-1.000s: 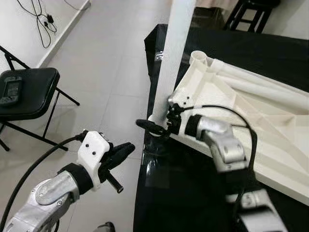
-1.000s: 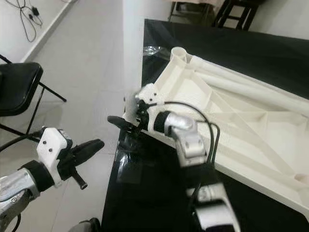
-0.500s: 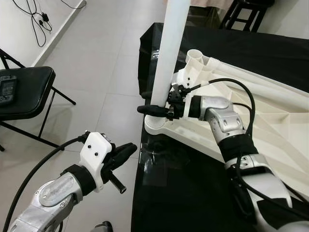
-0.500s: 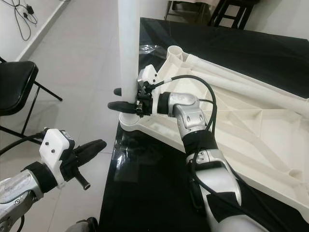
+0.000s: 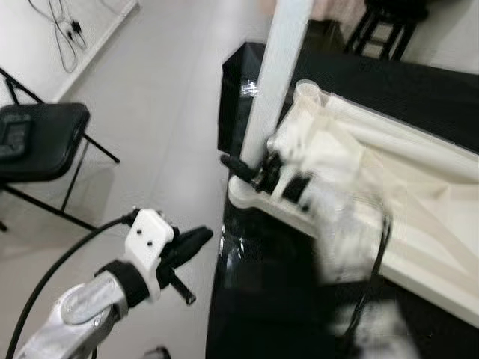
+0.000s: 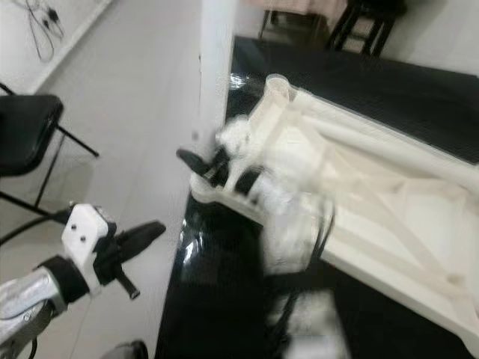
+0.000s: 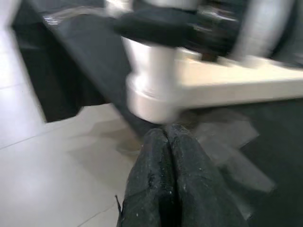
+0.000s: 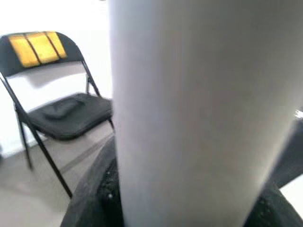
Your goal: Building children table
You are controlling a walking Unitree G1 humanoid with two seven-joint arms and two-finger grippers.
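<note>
A white children's table top (image 5: 419,194) lies upside down on a black table (image 5: 262,307). A white round table leg (image 5: 275,82) stands in its near-left corner socket (image 5: 247,196), leaning slightly. My right gripper (image 5: 251,170) is shut on the leg just above the socket; its arm is blurred. In the right wrist view the leg (image 8: 199,109) sits between the black fingers (image 8: 94,189). My left gripper (image 5: 196,239) is shut on nothing and hovers over the floor left of the table. In the left wrist view, the left gripper's fingertips (image 7: 165,142) point at the socket (image 7: 151,94).
A black folding chair (image 5: 37,138) stands on the tiled floor at the left, with cables (image 5: 67,34) by the wall behind it. A dark stool (image 5: 382,22) stands beyond the table. More white legs (image 5: 397,138) lie across the table top.
My right arm is now blurred with motion while its gripper stays on the leg near the socket. The whole picture has shifted a little. The left gripper has barely moved.
</note>
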